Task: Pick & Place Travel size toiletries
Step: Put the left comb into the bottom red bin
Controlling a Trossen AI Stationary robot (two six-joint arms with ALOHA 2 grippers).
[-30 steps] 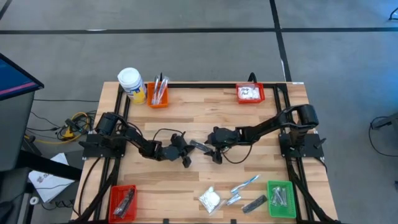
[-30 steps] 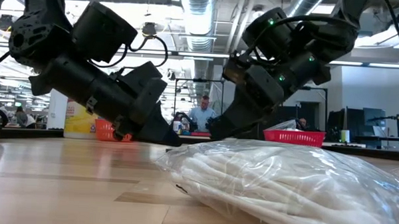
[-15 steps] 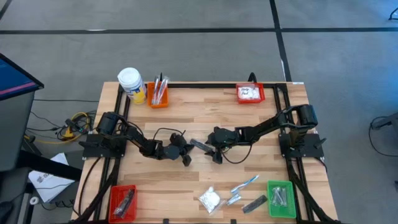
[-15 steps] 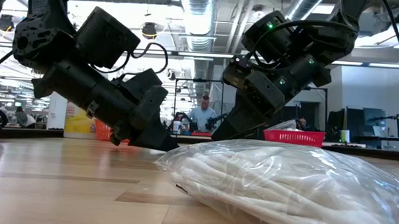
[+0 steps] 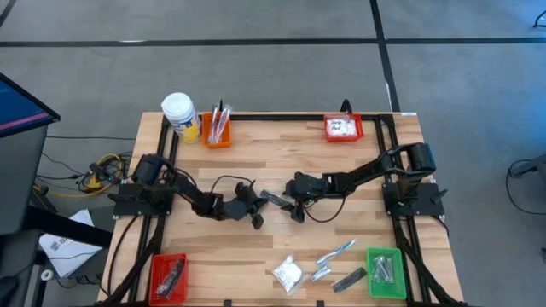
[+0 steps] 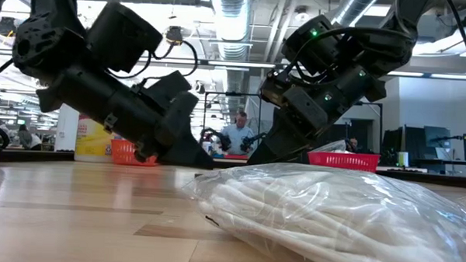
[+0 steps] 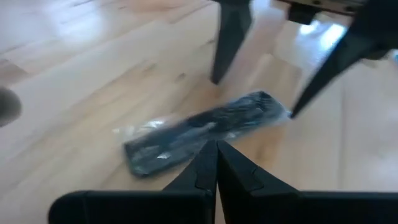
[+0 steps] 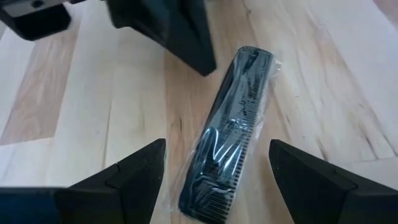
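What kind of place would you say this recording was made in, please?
Probably a robotics lab in an open industrial hall: a wooden table with two arms, exposed ceiling ducts, and a person at workstations behind.

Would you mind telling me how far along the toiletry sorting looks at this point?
Partly done: the orange bin, the far red bin, the near red bin and the green bin each hold items. In hand: a wrapped dark comb lies mid-table between the open right gripper and the shut left gripper; neither holds it. Left: a white packet, a toothbrush and a dark bar on the near edge.
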